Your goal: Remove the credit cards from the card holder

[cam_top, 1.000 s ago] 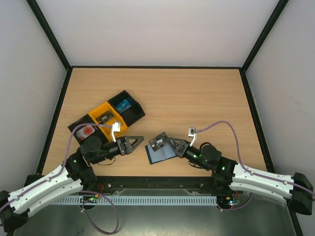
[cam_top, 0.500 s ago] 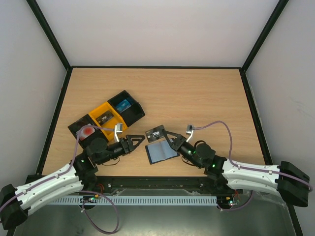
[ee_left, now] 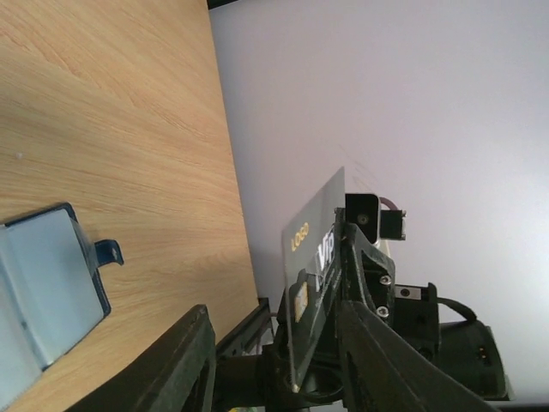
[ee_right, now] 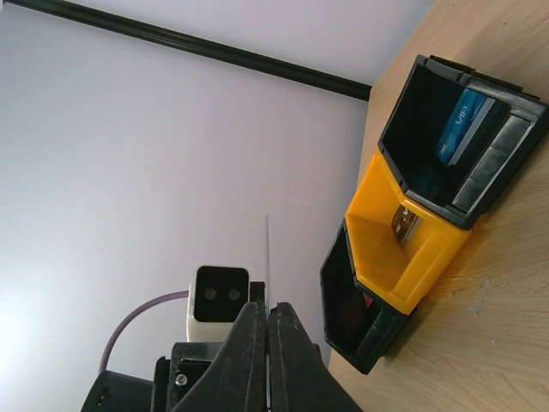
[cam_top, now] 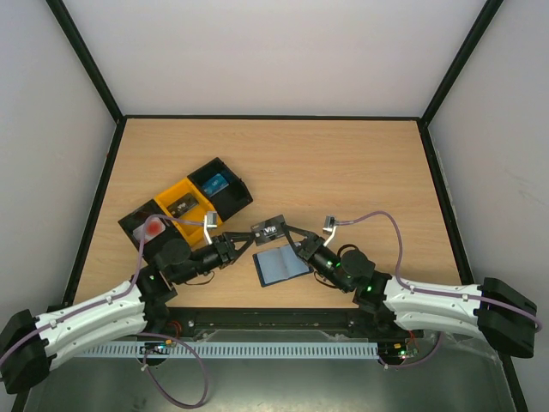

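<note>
One dark card (cam_top: 273,230) — clamped flat in the right tool (cam_top: 289,237), raised over the table (cam_top: 343,172) just beyond the unfolded card holder (cam_top: 281,266). The left tool (cam_top: 241,244), jaws apart, straddles its free end. Thin, stiff, slick — probably pinch both faces, well inboard.

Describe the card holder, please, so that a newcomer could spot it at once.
On the wooden table, look at the middle of the near edge. The card holder lies open and flat there, just nearer than the raised dark card. Unlike the boxy black and yellow trays to its left, it is a thin grey-blue bifold with black edges.
</note>
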Robot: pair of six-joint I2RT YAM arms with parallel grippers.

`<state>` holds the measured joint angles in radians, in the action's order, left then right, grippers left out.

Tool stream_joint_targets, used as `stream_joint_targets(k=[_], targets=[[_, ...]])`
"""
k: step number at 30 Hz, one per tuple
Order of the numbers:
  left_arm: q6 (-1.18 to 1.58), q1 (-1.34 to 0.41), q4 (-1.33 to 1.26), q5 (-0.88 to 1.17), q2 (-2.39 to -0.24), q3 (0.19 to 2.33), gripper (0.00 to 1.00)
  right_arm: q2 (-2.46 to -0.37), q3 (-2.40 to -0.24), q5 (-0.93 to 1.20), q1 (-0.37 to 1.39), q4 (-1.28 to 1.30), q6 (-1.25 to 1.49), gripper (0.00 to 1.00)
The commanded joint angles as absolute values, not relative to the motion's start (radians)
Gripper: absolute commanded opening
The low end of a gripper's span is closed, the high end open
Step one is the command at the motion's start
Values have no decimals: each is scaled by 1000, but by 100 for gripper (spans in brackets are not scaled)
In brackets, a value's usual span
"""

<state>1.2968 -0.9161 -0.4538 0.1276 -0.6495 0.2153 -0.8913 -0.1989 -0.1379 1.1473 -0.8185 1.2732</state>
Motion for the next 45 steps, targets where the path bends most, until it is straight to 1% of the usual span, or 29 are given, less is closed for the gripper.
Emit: stream_joint_targets(k=[1, 3, 6, 7, 9, 13, 22, 23, 24, 25, 27, 30, 31, 33, 38, 41, 43, 45], targets=[[1314, -919, -546, 128, -677, 204, 39, -897, -217, -169, 1147, -866, 1287, 2], [1318, -920, -560, 133, -687, 205, 34, -900, -215, -170, 1147, -868, 1288, 2], [1324, -919, -566, 134, -696, 205, 23, -905, -208, -169, 1147, -869, 1295, 2], [1325, -919, -566, 133, -696, 205, 18, -906, -207, -169, 1146, -871, 1298, 2], [1328, -919, -566, 135, -696, 204, 11, -907, -201, -168, 1146, -875, 1304, 2], [1329, -918, -576, 138, -696, 200, 4, -908, -189, -165, 1147, -887, 1315, 2], [1331, -919, -609, 152, -699, 198, 3, -917, -179, -150, 1147, -904, 1333, 2], [1333, -919, -610, 152, -699, 198, 4, -917, -176, -148, 1146, -910, 1338, 2], [1332, -918, -611, 151, -699, 199, 8, -917, -174, -147, 1147, -917, 1342, 2], [1338, -919, -611, 148, -699, 197, 11, -917, -173, -145, 1147, -922, 1347, 2], [1344, -919, -615, 144, -699, 194, 14, -919, -176, -140, 1146, -925, 1353, 2], [1347, -919, -614, 140, -702, 195, 14, -924, -182, -129, 1146, -930, 1365, 2], [1347, -920, -615, 138, -705, 196, 13, -927, -183, -125, 1147, -933, 1368, 2], [1344, -919, -623, 137, -709, 196, 3, -934, -183, -118, 1147, -940, 1379, 2], [1329, -917, -628, 144, -721, 210, 3, -947, -171, -110, 1147, -944, 1384, 2], [1314, -918, -602, 149, -719, 220, 3, -930, -141, -125, 1147, -942, 1395, 12], [1299, -916, -574, 144, -708, 223, 3, -905, -119, -141, 1146, -926, 1399, 25], [1289, -913, -542, 136, -692, 225, 3, -865, -107, -156, 1146, -879, 1389, 35]])
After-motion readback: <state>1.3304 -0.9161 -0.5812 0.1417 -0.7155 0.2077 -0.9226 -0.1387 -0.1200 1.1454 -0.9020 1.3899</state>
